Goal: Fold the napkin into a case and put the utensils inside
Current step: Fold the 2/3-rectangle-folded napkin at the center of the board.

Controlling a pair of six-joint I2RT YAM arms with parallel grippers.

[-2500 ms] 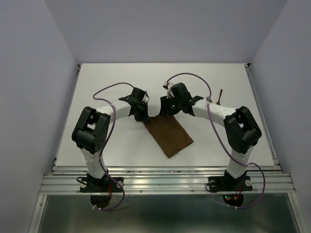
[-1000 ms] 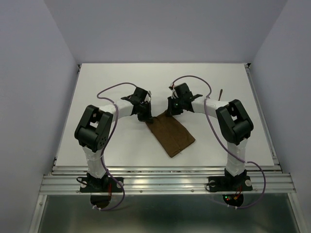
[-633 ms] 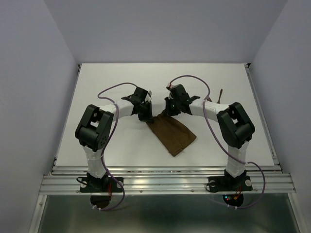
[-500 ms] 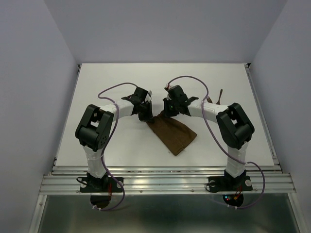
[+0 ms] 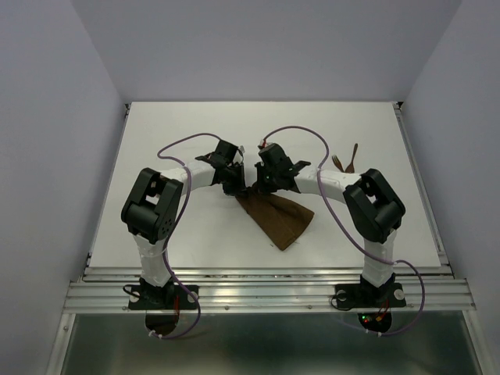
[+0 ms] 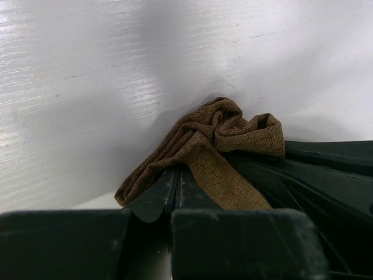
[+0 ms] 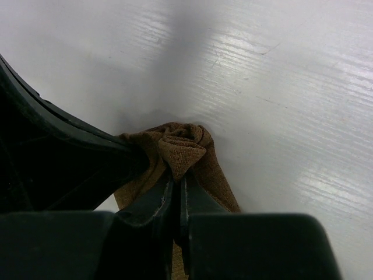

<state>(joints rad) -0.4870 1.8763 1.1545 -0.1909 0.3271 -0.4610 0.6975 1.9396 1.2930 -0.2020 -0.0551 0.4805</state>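
Observation:
The dark brown napkin [image 5: 279, 219] lies folded in the middle of the table, its far edge gathered to a point. My left gripper [image 5: 237, 189] is shut on the far left corner, where the cloth [image 6: 217, 129] bunches just past the closed fingertips [image 6: 163, 189]. My right gripper [image 5: 255, 187] is shut on the other far corner, with a rolled tip of the napkin [image 7: 182, 147] sticking out above its fingers [image 7: 195, 195]. The two grippers nearly touch. The utensils, a fork [image 5: 337, 162] and a spoon [image 5: 353, 153], lie on the table at the far right, apart from both grippers.
The right gripper's black body [image 6: 332, 175] fills the right side of the left wrist view, and the left gripper's body [image 7: 46, 157] fills the left side of the right wrist view. Purple cables loop over both arms. Grey walls enclose the white table [image 5: 187, 125].
My right gripper has come down and closed on its napkin corner. The left gripper has stayed put. The fork has come into view.

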